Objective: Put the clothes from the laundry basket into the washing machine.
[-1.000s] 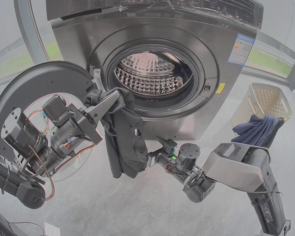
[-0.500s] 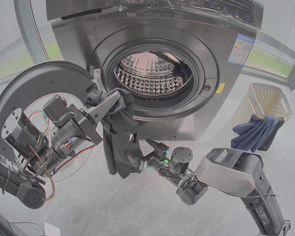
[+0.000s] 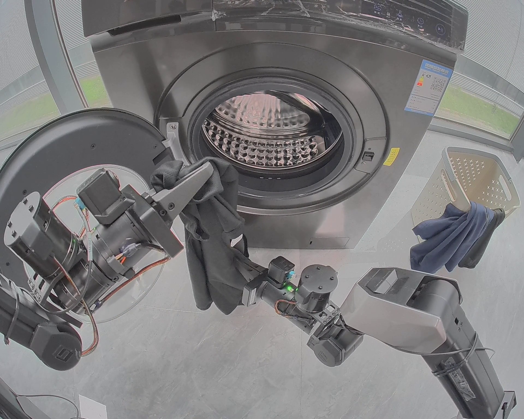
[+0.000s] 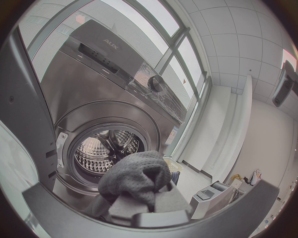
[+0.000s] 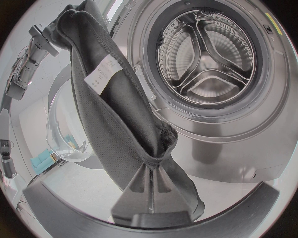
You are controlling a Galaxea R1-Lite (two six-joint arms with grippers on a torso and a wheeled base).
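We've got bright, even daylight pouring in from the windows (image 4: 146,18) behind the washing machine (image 3: 131,71). The drum (image 3: 273,136) gleams, warm highlights sitting on its steel ribs, and glare streaks the plastic film (image 3: 327,11) on top. Only soft shadows on the floor (image 3: 218,360). The dark garment (image 3: 213,245) swallows the light. Both wrist views bend hard at the edges, corners black.
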